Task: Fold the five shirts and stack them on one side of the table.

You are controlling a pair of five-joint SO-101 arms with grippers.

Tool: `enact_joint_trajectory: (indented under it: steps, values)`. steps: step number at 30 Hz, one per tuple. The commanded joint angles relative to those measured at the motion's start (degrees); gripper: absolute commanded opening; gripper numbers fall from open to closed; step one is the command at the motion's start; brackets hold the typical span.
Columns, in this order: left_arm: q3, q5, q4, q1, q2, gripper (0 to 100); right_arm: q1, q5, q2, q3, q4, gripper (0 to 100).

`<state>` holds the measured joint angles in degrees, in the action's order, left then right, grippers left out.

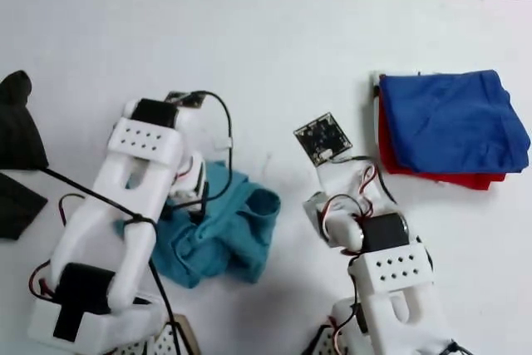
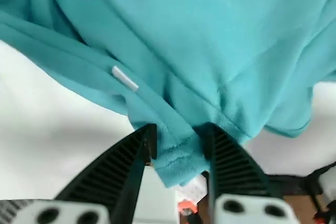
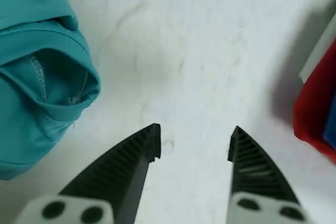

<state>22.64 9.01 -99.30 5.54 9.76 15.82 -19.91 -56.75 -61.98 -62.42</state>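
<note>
White bench (image 1: 266, 31) | left fingers (image 2: 123, 169) pinching the hem of a crumpled teal shirt (image 2: 199, 35), front of bench, left of centre | right fingers (image 3: 126, 169) spread above bare bench just beside it | folded blue shirt (image 1: 453, 118) atop red shirt (image 1: 432, 176) at right edge | black cloth (image 1: 18, 135) at left edge
</note>
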Motion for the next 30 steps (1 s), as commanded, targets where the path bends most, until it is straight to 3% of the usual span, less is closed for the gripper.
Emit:
enact_joint_trajectory:
  steps: [1,4,9,16,18,21,24,30]
  values:
    - [1.80,-3.34,0.79,-2.81,0.35,8,0.13,0.09,-1.10,0.70,1.01,21.6]
    - [4.26,-7.82,2.73,-5.63,0.35,2,0.13,0.09,-1.10,0.70,1.01,21.6]
    - [4.70,-10.99,2.81,-9.05,0.79,3,0.40,0.53,-1.10,0.97,1.10,21.6]
    - [-5.49,-11.87,1.41,-16.44,0.62,3,0.22,3.08,0.66,1.41,5.76,21.6]
    - [-8.22,-17.32,1.32,-20.31,0.70,3,0.48,3.96,4.09,3.87,5.49,21.7]
    - [-11.47,-26.73,0.70,-26.99,0.70,3,0.66,5.36,12.18,10.99,3.12,21.9]
    - [-14.55,-28.22,0.44,-32.79,0.70,3,2.59,6.24,21.76,21.36,-2.24,22.0]
    - [-14.29,-36.40,-1.41,-38.07,0.35,3,16.13,8.88,38.73,43.34,-14.20,34.0]
